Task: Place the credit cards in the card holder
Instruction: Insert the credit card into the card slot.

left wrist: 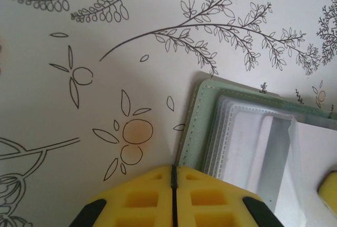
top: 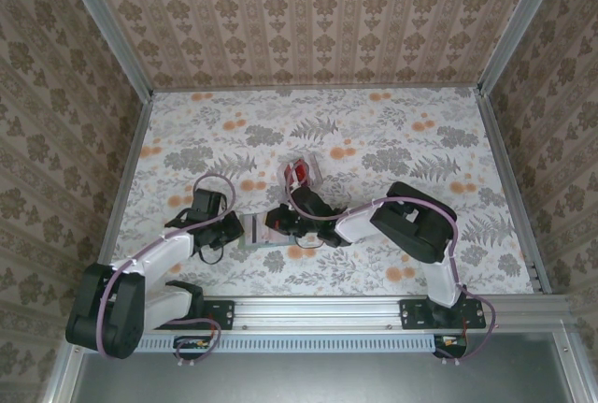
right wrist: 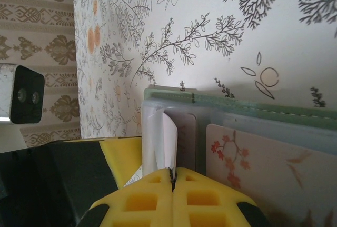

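Right gripper (right wrist: 172, 177) pinches a card at the card holder (right wrist: 237, 108); left gripper (left wrist: 173, 185) closed beside it.

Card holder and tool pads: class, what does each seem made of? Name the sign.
Card holder: matte sage cover, likely faux leather, stitched edge; clear glossy plastic pockets inside. Left tool pads: yellow foam or soft rubber, moulded square recesses.

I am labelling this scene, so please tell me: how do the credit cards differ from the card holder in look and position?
Colour: the credit cards are pale, one with a red flower print; the card holder is sage green with clear pockets inside. Position: the cards are at the holder, one in a pocket; the holder lies open near the arm bases, a pale card going into one clear pocket pinched in the shut right gripper. The holder rests on the flowered table.
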Controlling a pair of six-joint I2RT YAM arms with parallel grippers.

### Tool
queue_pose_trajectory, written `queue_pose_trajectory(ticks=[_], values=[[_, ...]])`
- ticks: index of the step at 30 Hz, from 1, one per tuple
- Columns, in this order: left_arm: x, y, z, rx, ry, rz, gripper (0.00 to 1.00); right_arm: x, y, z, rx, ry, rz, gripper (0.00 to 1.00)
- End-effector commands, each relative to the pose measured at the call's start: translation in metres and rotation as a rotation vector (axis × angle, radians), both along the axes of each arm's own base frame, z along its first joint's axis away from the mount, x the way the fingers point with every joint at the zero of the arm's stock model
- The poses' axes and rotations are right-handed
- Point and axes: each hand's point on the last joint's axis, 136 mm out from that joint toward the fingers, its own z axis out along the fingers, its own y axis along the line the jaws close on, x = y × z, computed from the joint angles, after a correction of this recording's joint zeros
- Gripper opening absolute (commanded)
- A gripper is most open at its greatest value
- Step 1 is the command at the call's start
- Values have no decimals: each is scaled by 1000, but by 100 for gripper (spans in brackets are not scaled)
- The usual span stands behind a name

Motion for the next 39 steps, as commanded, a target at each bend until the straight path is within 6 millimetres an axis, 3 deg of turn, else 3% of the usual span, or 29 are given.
queue_pose_trajectory(ticks=[1,20,25,39], values=[[-33,-2,-19,-2,136,-24,7,-9,-2,-26,-98,24,21,5],[-30,-2,-23,14,143,-30,6,-13,10,-20,-189,-12,124,9],[-30,-2,-24,14,142,-27,6,-16,5,-24,-213,-8,131,17],[-27,0,-20,32,140,-24,6,-5,-34,27,-307,-128,149,42]])
